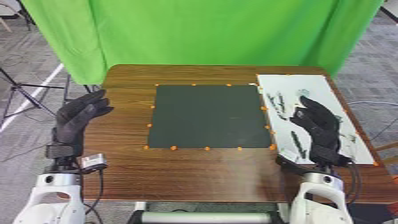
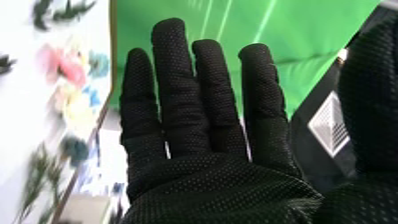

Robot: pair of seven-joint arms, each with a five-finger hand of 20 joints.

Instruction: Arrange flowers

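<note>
In the head view my right hand (image 1: 320, 121) is over the white board (image 1: 306, 85) on the table's right side, its fingers relaxed and holding nothing. My left hand (image 1: 80, 114) stands at the table's left edge, also with relaxed fingers and nothing in it. Green stems (image 1: 279, 104) and a pale blue flower (image 1: 303, 92) lie on the white board. In the right wrist view the right hand (image 2: 213, 172) has straight fingers; beyond it are a pink flower (image 2: 71, 69), cream flowers (image 2: 78, 112), a blue-grey flower (image 2: 75, 150) and leafy stems (image 2: 37, 172).
A dark square mat (image 1: 209, 116) lies mid-table, with orange markers (image 1: 174, 148) around its edges. A green curtain (image 1: 213, 35) hangs behind the brown table (image 1: 178, 172). A tripod (image 1: 19, 87) stands on the floor at the left.
</note>
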